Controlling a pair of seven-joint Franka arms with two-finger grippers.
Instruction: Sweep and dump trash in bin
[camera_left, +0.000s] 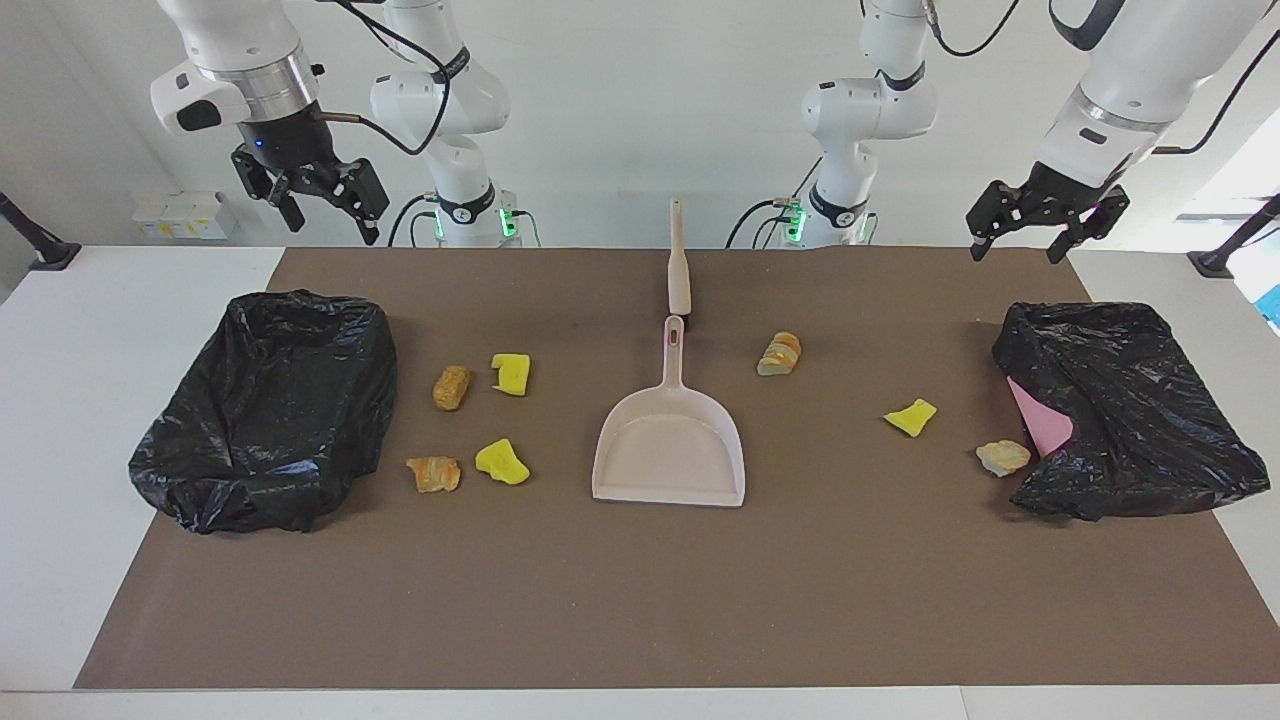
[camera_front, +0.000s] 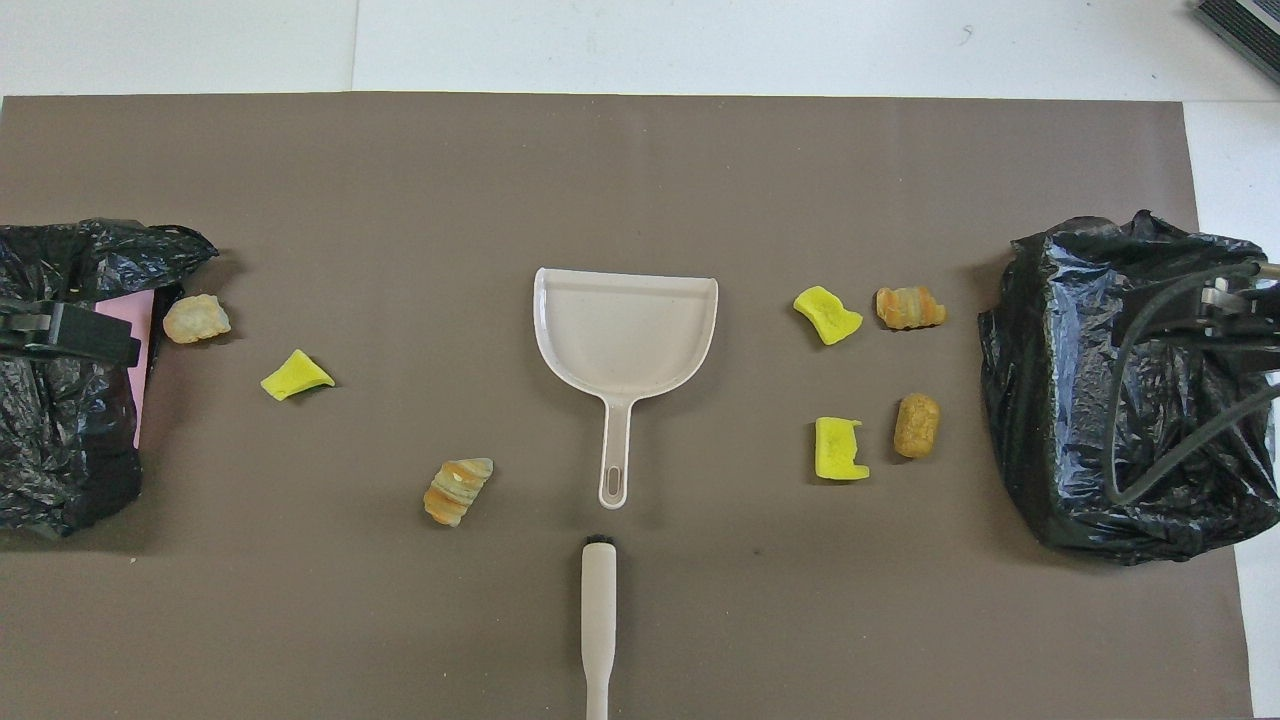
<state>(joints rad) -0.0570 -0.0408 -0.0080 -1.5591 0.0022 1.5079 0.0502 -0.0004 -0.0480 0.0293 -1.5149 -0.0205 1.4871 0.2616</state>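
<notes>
- No brand, label or writing can be read on anything here.
- The left gripper (camera_left: 1043, 226) hangs in the air with fingers spread wide, holding nothing, over the bin at the left arm's end.
- The right gripper (camera_left: 322, 200) hangs the same way – jaws wide, nothing in them – above the bin at the right arm's end.
- The dustpan (camera_left: 668, 445) lies flat mid-mat, its handle pointing toward the robots; the brush (camera_left: 679, 262) lies just nearer the robots, in line with that handle.
- The trash (camera_left: 510, 373) is seven scraps, all on the mat.
- Four lie between the dustpan and the black-lined bin (camera_left: 265, 410) at the right arm's end: two yellow, two tan-orange.
- Toward the left arm's end: one tan piece near the dustpan handle, one yellow scrap farther along, and a pale tan piece just beside the second bin (camera_left: 1130, 410).
- That second bin's liner has slipped – a pink wall shows.
</notes>
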